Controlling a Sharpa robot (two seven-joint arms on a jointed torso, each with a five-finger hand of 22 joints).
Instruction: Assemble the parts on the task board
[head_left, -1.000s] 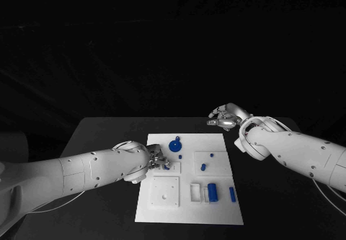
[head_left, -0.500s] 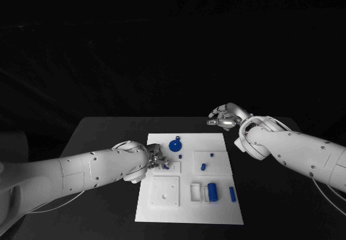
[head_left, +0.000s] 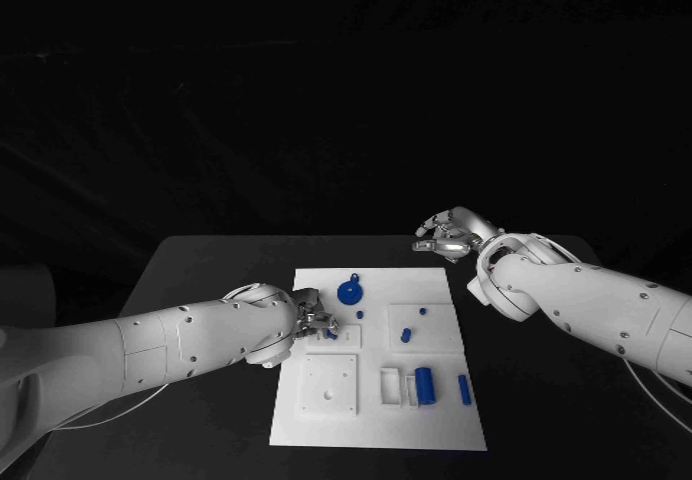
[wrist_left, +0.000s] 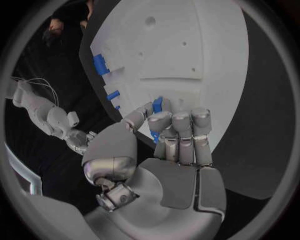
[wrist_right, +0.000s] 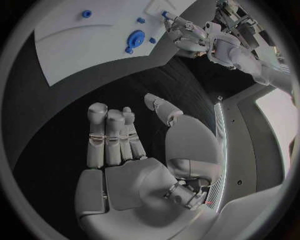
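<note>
The left hand (head_left: 315, 318) sits over the task board (head_left: 378, 425), near its left edge, pinching a small blue part (wrist_left: 157, 105) between fingertips. Right of the board, over the black table (head_left: 216, 262), the right hand (head_left: 450, 233) hovers empty, fingers apart.

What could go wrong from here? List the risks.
1. The left hand pinches a small blue piece at its fingers' tips over the white board; so slight a hold might slip or tilt the piece.
2. Loose blue pieces such as the round disc lie close by and could get knocked.
</note>
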